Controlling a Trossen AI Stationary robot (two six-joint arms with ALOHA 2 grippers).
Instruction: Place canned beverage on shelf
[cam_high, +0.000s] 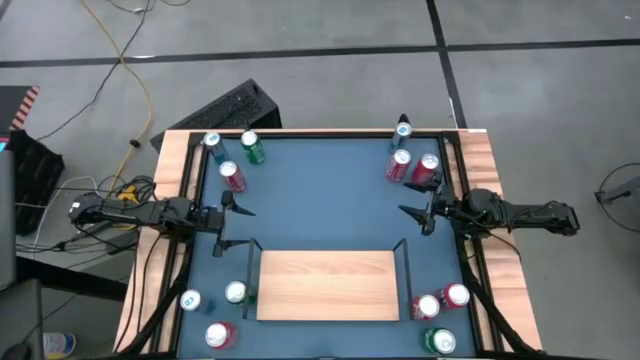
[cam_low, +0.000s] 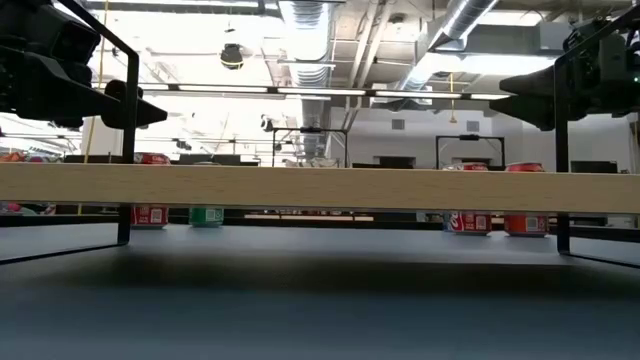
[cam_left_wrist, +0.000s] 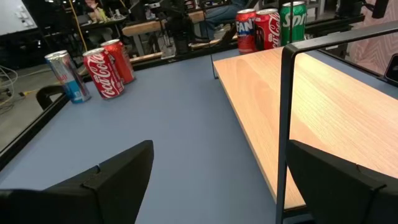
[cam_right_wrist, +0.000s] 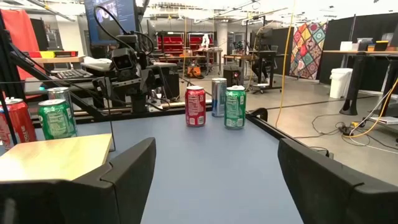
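Seen from above, my left gripper (cam_high: 236, 225) hovers at the table's left side with its fingers spread wide and nothing between them. Just past it, toward the far left corner, three cans stand upright: a blue can (cam_high: 212, 143), a green can (cam_high: 251, 148) and a red can (cam_high: 232, 177), which is the closest to these fingers. More cans (cam_high: 213, 315) stand in the near left corner.

In the middle, toward the near edge, lies the shelf (cam_high: 328, 285), a pale wooden board with black rails at its short ends, its long side running left to right. Its top is bare; no can is on it yet.

On the right, my right gripper (cam_high: 418, 215) also hangs open and empty. A cluster of far right cans (cam_high: 412, 165) stands just beyond it, apparently about as near as the red can is to my left fingers. I judge either arm could reach outward and away from the shelf for an upright can.
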